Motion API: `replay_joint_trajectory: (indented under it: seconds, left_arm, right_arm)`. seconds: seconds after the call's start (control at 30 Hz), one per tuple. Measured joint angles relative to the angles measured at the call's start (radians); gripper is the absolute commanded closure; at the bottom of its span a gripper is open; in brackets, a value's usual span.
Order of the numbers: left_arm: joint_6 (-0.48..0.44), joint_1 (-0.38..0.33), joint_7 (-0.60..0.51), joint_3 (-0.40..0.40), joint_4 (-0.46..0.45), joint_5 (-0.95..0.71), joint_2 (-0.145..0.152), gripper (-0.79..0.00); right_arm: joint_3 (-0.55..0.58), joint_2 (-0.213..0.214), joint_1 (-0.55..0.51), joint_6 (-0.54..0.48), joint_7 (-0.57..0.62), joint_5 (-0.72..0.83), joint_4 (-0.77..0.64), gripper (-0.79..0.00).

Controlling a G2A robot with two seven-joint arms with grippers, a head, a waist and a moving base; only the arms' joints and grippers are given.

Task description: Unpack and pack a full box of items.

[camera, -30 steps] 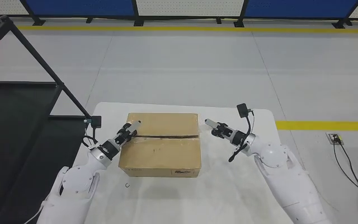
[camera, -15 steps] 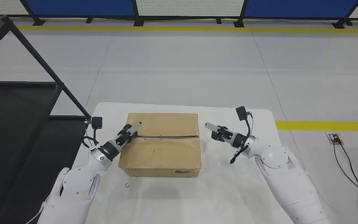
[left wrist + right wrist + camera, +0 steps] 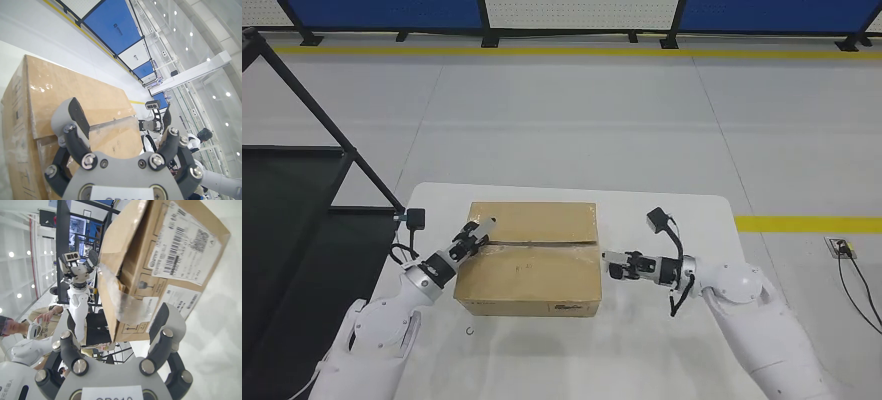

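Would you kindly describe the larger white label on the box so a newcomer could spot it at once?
On the white table stands a cardboard box; look at its end wall facing the right gripper. Among the white stickers there, the label is the biggest and alone carries a square code beside its barcodes.

Lab hall: blue partitions [image 3: 382, 12], yellow floor tape [image 3: 542, 50]

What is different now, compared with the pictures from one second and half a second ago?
The right gripper moved from the right end of the top seam back toward the robot. It is now beside the right side of the cardboard box, jaws open, holding nothing. The left gripper stayed at the seam's left end, jaws open. The box did not shift on the table.
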Motion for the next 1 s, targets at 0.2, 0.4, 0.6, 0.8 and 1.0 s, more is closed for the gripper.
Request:
replay_joint_trajectory:
  seconds: [0.2, 0.4, 0.6, 0.8, 1.0]
  left_arm:
    - [-0.001, 0.009, 0.002, -0.006, -0.005, -0.001, 0.002, -0.785]
    - [-0.003, 0.012, 0.006, -0.007, -0.008, -0.005, 0.003, -0.785]
    - [-0.006, 0.014, 0.002, -0.008, -0.010, -0.007, 0.004, -0.785]
    - [-0.005, 0.018, 0.002, -0.012, -0.012, -0.008, 0.005, -0.785]
    - [-0.010, 0.023, 0.002, -0.010, -0.022, -0.009, 0.006, -0.785]
  right_arm:
    - [0.027, 0.004, 0.003, -0.054, 0.070, 0.121, 0.001, -0.785]
    - [0.015, -0.001, 0.011, -0.066, 0.023, 0.135, -0.018, -0.785]
    - [-0.018, -0.008, 0.015, -0.025, -0.102, 0.042, -0.054, -0.785]
    - [-0.038, -0.016, 0.034, -0.008, -0.097, 0.103, -0.055, -0.785]
    - [-0.046, -0.022, 0.054, 0.023, -0.056, 0.177, -0.051, -0.785]
